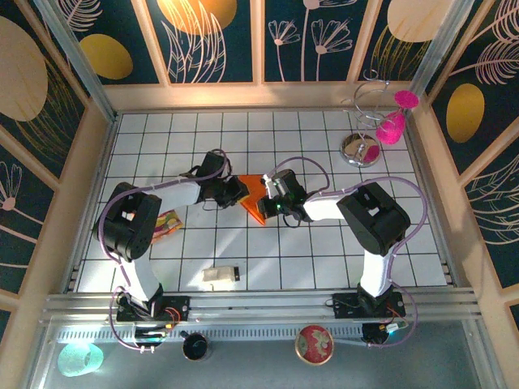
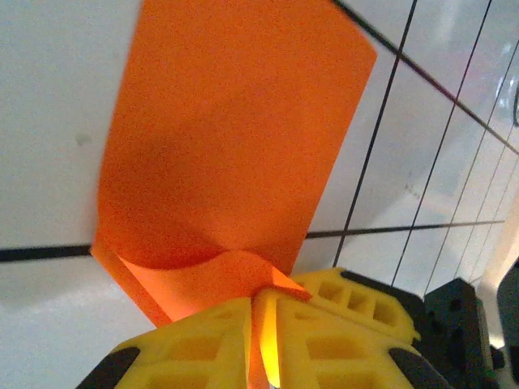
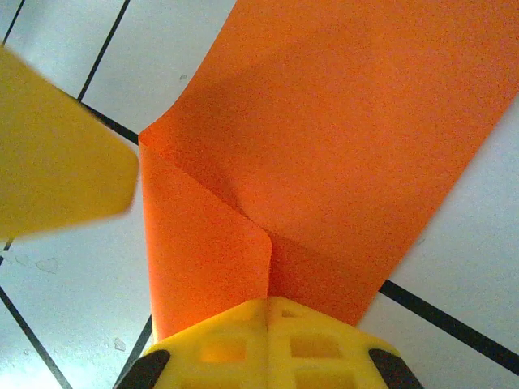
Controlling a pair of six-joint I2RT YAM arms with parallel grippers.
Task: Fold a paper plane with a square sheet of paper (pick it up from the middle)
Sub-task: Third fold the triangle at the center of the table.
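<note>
Top external view: two arms meet over the middle of the white tiled tabletop (image 1: 324,259), where the orange sheet of paper (image 1: 255,203) lies partly folded, about midway between the near and far edges and between the left and right edges. The left gripper (image 1: 238,193) reaches in from the sheet's left side and the right gripper (image 1: 273,194) from its right, the two claws close together with the paper between them. From the left wrist, the left gripper (image 2: 261,340) has its yellow fingers (image 2: 195,348) slightly apart around one edge of the orange sheet of paper (image 2: 235,138), which curls up off the tiles between them while the rest spreads flat away from it. From the right wrist, the right gripper (image 3: 268,336) has its fingers (image 3: 219,348) together, clamped on a doubled flap of the orange sheet of paper (image 3: 349,138), a soft crease running up from the pinch. Toward the left edge of the tabletop, beside the left arm, lies a small multicoloured wrapper (image 1: 169,223); a small beige block (image 1: 219,275) sits near the near edge. A wire stand (image 1: 371,113) with pink pieces stands in the far right corner.
</note>
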